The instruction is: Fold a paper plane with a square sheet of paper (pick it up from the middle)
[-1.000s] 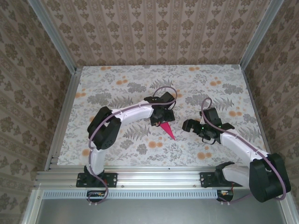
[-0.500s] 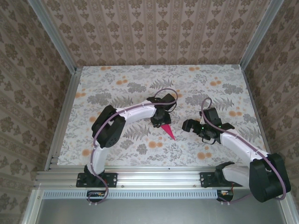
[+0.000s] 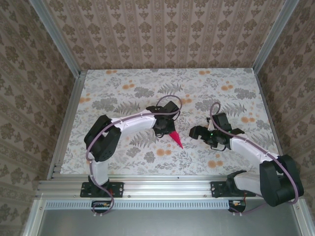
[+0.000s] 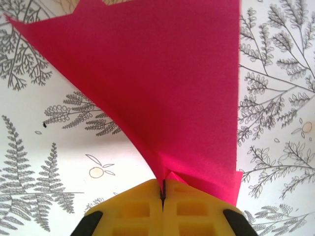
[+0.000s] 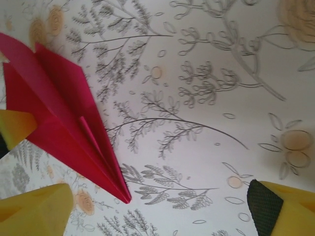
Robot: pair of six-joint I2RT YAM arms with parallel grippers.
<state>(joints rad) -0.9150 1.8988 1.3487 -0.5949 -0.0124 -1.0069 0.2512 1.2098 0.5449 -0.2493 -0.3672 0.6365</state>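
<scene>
Left wrist view: left gripper (image 4: 162, 194) pinched shut on plane (image 4: 167, 88) at a folded edge | right gripper (image 3: 198, 132) gaping, just beside | plane mid-counter (image 4: 275, 98), nose toward near edge | light, floppy, easily crushed; best held along the centre crease, I'd say.

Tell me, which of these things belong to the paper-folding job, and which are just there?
Part of the job:
- pink paper plane
- left gripper, shut on the plane's edge
- right gripper, open, nearby

Just there:
- flower-print table cover
- patterned walls
- metal frame
</scene>
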